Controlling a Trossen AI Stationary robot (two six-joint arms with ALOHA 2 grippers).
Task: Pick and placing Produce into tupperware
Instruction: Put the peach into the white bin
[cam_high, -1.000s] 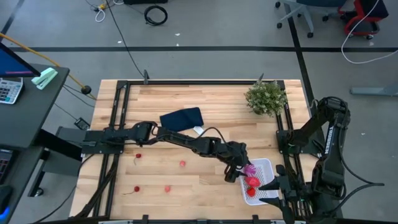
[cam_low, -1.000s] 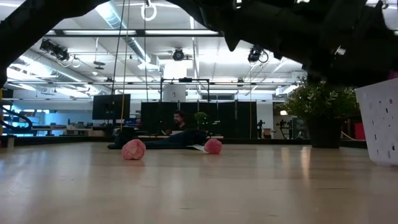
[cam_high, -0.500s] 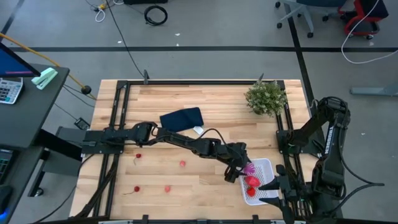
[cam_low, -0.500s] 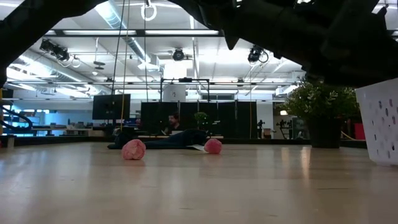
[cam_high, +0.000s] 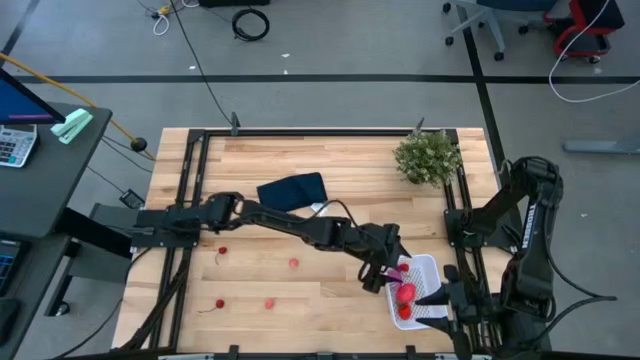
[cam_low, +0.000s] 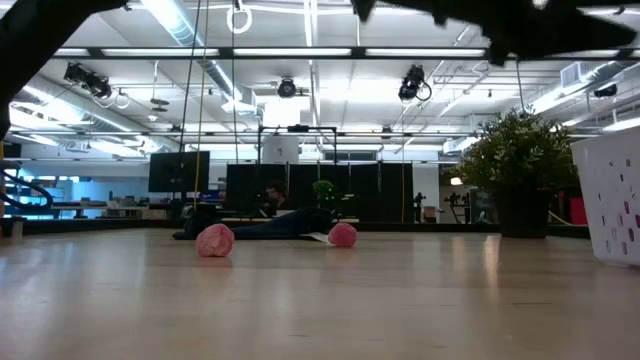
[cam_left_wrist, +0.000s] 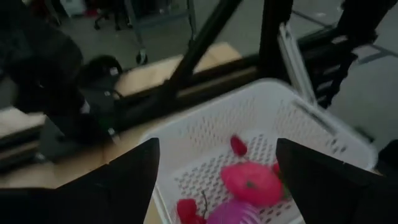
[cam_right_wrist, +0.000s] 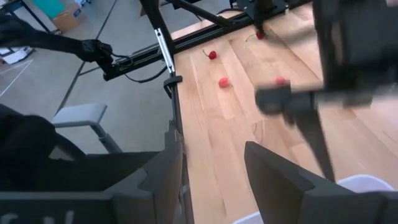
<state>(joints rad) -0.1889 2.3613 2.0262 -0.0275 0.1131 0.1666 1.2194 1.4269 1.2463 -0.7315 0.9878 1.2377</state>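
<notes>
Produce pieces, a big red fruit (cam_left_wrist: 251, 183) and a purple ball (cam_left_wrist: 231, 213), lay inside the white tupperware (cam_high: 424, 268). Above its edge, the left gripper (cam_high: 386, 277) hovered, jaws spread and empty. Small red bits (cam_high: 293, 264) dotted the surface (cam_high: 340, 165).

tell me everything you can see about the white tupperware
The tupperware is a small white rectangular container with rounded corners, perforated walls and a dotted, mesh-like bottom, plastic by its look. It sits flat and open-topped near the table's front right corner. Inside lie a bigger red piece, a purple ball and small red bits. The left gripper hangs open over its left edge.
</notes>
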